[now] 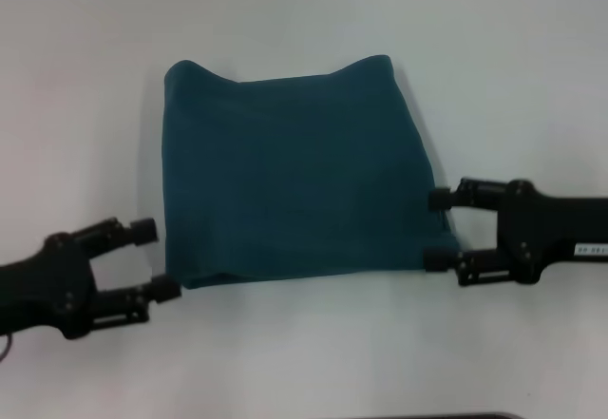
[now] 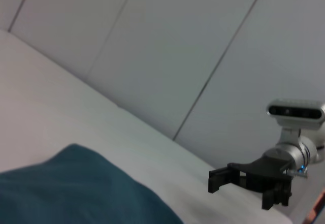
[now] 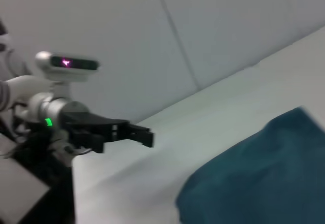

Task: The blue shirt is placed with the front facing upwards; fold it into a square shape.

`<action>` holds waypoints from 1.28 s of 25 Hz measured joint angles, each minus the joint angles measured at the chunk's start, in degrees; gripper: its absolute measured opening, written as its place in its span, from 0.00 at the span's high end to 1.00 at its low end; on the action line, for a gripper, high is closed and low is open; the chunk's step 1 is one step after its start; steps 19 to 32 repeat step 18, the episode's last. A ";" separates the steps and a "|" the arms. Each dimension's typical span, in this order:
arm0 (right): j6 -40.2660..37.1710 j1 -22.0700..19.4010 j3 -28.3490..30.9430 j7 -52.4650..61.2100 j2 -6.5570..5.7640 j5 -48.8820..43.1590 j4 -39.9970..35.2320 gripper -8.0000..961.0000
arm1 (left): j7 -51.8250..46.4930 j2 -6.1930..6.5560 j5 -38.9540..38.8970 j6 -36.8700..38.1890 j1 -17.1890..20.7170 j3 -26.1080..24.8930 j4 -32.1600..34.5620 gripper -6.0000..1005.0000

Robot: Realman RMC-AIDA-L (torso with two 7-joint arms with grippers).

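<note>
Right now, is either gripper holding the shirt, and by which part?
Nothing is held. The left gripper is open beside the near left corner of the folded blue shirt; the right gripper is open at its near right edge.

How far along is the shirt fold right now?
Mostly done, it seems: the blue shirt lies on the white table as a compact, roughly square bundle, no sleeves or lettering showing. Nothing is in hand: the left pincer sits open at its near left corner, the right pincer open at its right edge. Probably only tidying the bumpy far edge and withdrawing remain.
</note>
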 joint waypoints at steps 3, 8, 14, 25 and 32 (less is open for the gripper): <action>0.35 0.10 -0.87 -0.27 0.01 -0.21 2.38 0.03 | 0.91 -0.80 3.57 -0.60 -1.20 0.16 -0.25 0.10; 0.31 0.71 -0.70 0.44 0.03 0.18 4.95 0.04 | -5.14 -2.05 6.12 -1.04 -3.57 2.04 -1.12 0.10; 0.96 1.31 -0.33 1.03 0.04 0.26 6.93 0.04 | -10.17 -2.97 6.47 -2.19 -5.35 2.04 -1.78 0.10; 1.86 1.85 -0.73 1.03 0.04 0.26 8.31 0.04 | -10.09 -3.20 6.68 -2.97 -6.05 2.44 -0.99 0.10; 1.86 1.85 -0.73 1.03 0.04 0.26 8.31 0.04 | -10.09 -3.20 6.68 -2.97 -6.05 2.44 -0.99 0.10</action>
